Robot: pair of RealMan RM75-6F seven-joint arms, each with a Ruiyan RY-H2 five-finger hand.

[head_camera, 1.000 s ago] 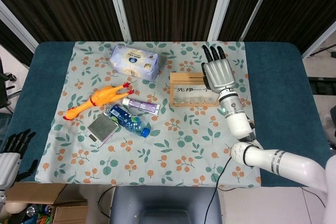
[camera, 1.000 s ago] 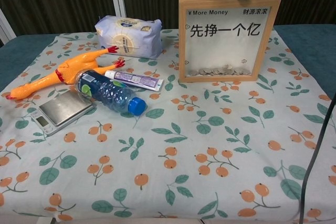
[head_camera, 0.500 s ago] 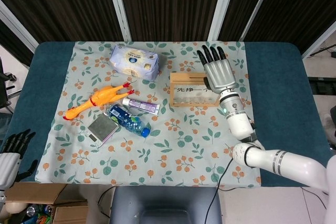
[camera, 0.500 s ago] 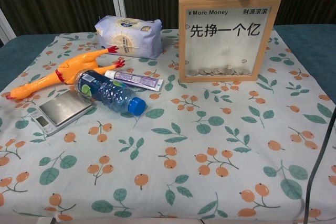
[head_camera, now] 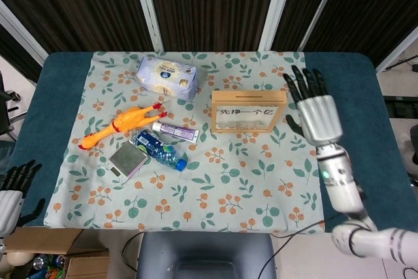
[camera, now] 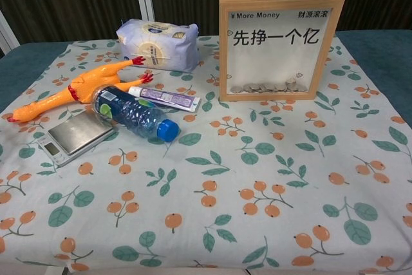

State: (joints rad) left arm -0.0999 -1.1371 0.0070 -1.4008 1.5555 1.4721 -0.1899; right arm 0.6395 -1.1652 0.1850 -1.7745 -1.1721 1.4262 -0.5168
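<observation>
Right robot hand [head_camera: 318, 114] now clear of the wooden coin box [head_camera: 249, 112]

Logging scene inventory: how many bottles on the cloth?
1. The water bottle lies on its side in front of the toothpaste tube, beside the scale.

The tablecloth [camera: 270, 178] is pale grey-green, printed with orange berries and teal leaves, over a dark teal table [head_camera: 59, 96]. At its twelve o'clock stands a light wooden coin box [camera: 278, 46] with black lettering; at ten lies a lavender-white tissue pack [camera: 156, 43]. At nine: an orange rubber chicken [camera: 71, 91], blue-capped bottle [camera: 135, 115], silver scale [camera: 76, 135].
</observation>
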